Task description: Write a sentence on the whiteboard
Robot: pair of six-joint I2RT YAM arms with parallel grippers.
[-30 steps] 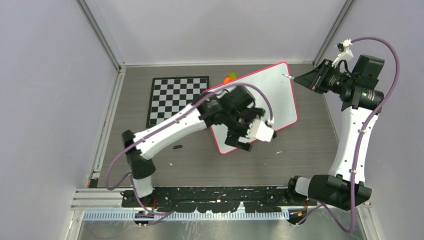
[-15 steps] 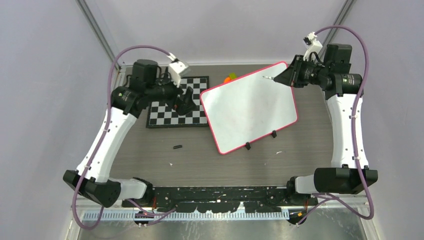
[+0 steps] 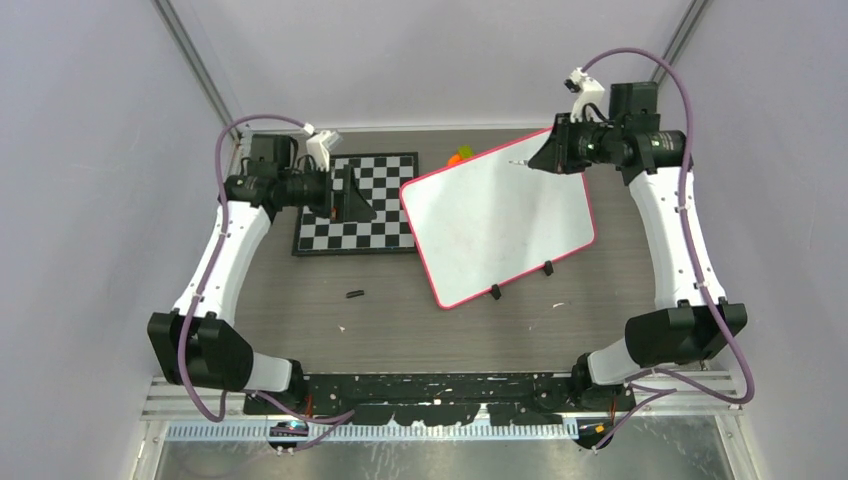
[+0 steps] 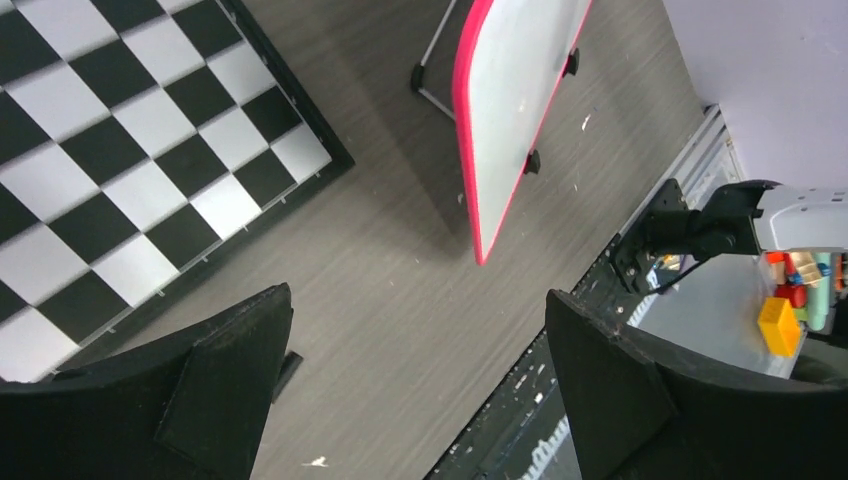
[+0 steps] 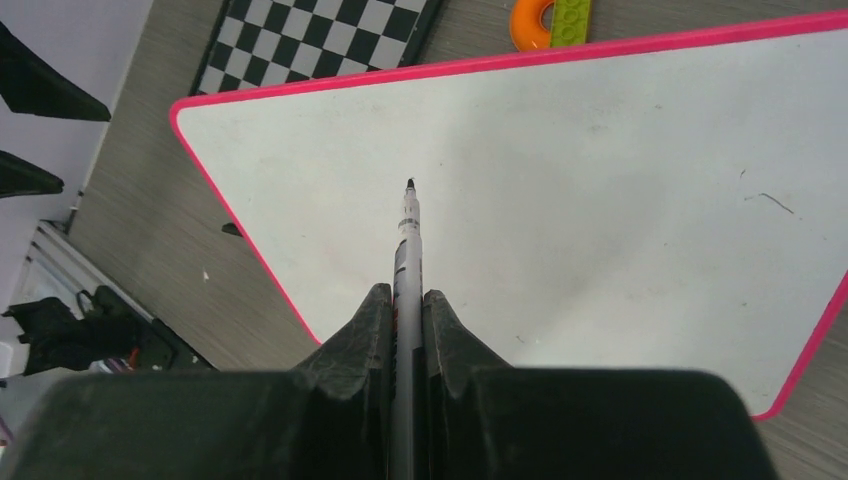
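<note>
Top view: the flat white, pink-framed whiteboard (image 3: 497, 225) is sitting askew on the grey wood-grain bench (image 3: 400, 320), and the left gripper (image 3: 350, 200) is hovering left of it, over the black-and-white checkerboard (image 3: 320, 225)

Left wrist view: that gripper's fingers are standing spread wide

Right wrist view: the right gripper (image 5: 405, 292) is pinching a slim black-tipped marker (image 5: 408, 225), which is pointing over the whiteboard
</note>
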